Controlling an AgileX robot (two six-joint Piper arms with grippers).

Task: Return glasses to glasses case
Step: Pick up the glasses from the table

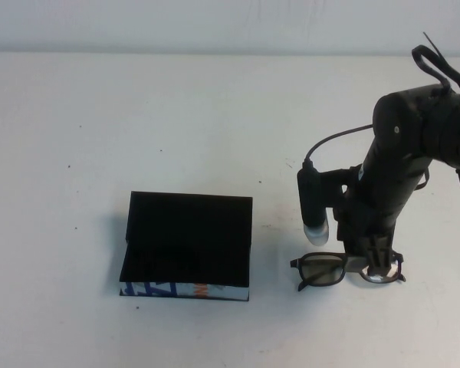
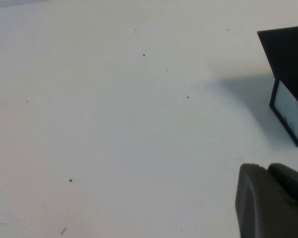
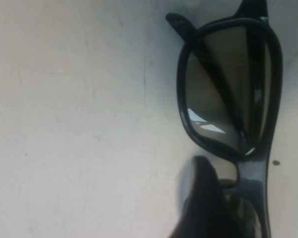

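My glasses (image 1: 322, 271) have dark, near-black frames with tinted lenses. My case (image 1: 188, 245) is black on top, with a white left side and a white front edge with blue and orange marks. Table (image 1: 138, 115) is plain white, few dark specks.

Matte black jointed right arm (image 1: 402, 146), looping black cable (image 1: 330, 142), silver-tipped cylindrical wrist camera (image 1: 311, 207).

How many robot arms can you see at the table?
1. The right arm reaches down on the table's right, its right gripper open over the glasses. The left gripper shows only in its own wrist view.
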